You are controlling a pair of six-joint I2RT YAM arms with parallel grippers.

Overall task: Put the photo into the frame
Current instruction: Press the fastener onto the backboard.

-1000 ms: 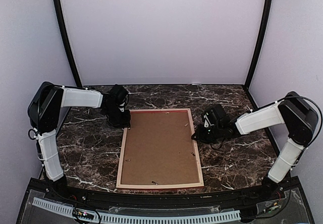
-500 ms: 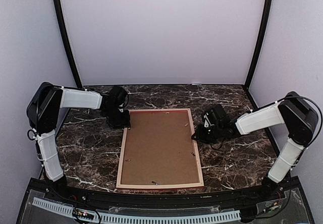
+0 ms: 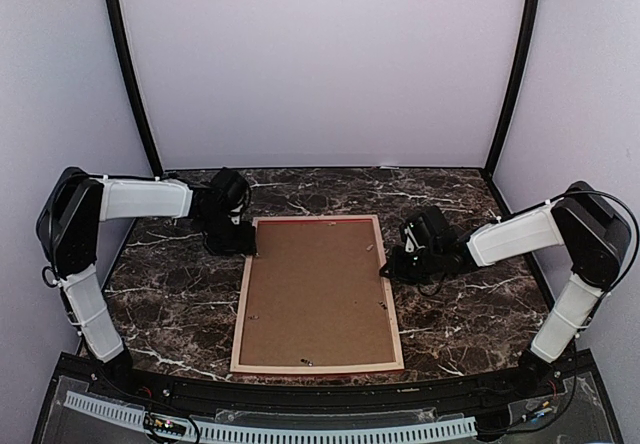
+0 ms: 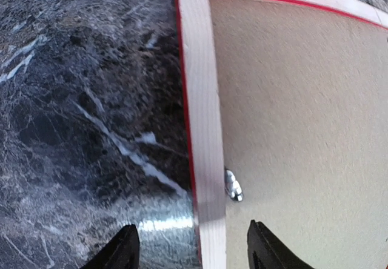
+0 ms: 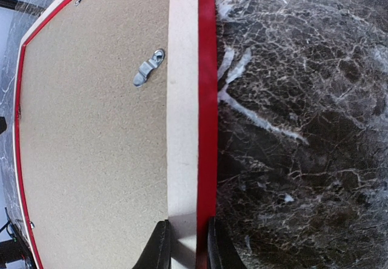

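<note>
The centre is filled by the frame (image 3: 318,368); bare tabletop (image 3: 170,294) is left at lower left and right.

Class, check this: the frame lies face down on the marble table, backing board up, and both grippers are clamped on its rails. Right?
Not quite: only the right gripper is clamped on a rail of the frame. The left gripper stands open, its fingers apart on either side of the rail, as the left wrist view shows. The rest holds.

Red-edged frame (image 3: 243,294), face-down, flat
</note>
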